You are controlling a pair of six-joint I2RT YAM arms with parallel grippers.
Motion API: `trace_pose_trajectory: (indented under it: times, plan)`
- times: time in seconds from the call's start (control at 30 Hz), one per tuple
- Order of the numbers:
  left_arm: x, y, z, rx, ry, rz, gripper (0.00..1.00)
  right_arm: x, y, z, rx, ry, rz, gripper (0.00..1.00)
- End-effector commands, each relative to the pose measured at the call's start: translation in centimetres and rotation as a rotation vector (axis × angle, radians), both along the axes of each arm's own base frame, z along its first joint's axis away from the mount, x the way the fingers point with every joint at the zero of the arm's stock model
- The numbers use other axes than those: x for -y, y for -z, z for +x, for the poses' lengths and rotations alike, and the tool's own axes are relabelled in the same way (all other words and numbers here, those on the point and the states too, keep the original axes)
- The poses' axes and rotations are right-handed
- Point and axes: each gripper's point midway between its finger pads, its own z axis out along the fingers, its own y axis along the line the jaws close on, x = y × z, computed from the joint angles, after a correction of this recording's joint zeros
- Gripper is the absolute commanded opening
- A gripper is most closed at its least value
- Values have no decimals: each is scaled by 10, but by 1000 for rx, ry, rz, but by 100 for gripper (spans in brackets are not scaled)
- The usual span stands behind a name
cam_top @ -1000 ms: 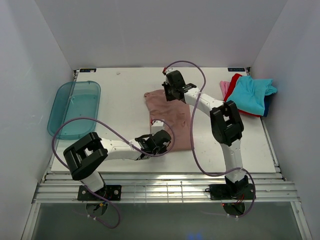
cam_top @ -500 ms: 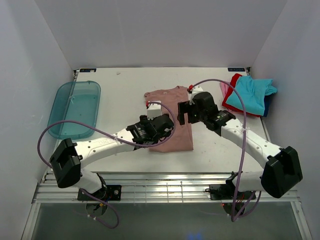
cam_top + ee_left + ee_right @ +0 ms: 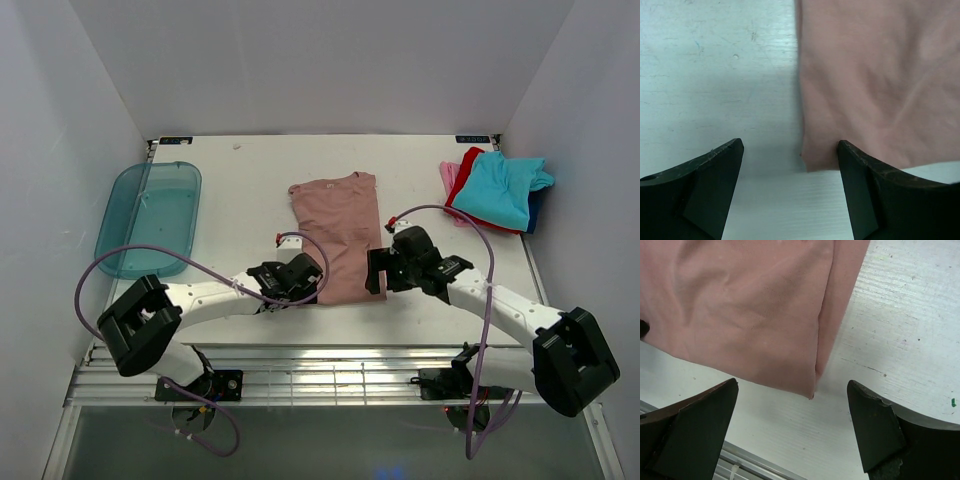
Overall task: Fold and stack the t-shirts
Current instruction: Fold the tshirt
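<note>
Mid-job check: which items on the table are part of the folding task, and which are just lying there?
Part of the job:
dusty-pink t-shirt, lying in the middle
heap of t-shirts at the far right, turquoise on top, red, pink and dark blue beneath

Just lying about:
translucent teal tray at the left edge

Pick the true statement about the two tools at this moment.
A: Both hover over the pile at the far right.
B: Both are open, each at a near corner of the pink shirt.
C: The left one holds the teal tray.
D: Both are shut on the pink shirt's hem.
B: in the wrist views the left tool and the right tool are spread open, each framing a near corner of the pink shirt, which lies flat and ungripped.
</note>
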Motion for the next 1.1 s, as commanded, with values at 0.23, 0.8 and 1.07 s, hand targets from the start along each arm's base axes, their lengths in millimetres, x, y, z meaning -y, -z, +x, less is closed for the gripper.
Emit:
trace_pose_trajectory:
  times: [0.23,0.8,1.07]
  plan:
    - [11,6,21,20,14,-219,87,-6,27,-6,-32,36,55,95]
    - [3,29,-10,-119,21,-210,75,-10,52,-19,-100,18,49,88]
    - [4,48,-28,-182,50,-161,70,-13,57,-19,-119,-1,17,82]
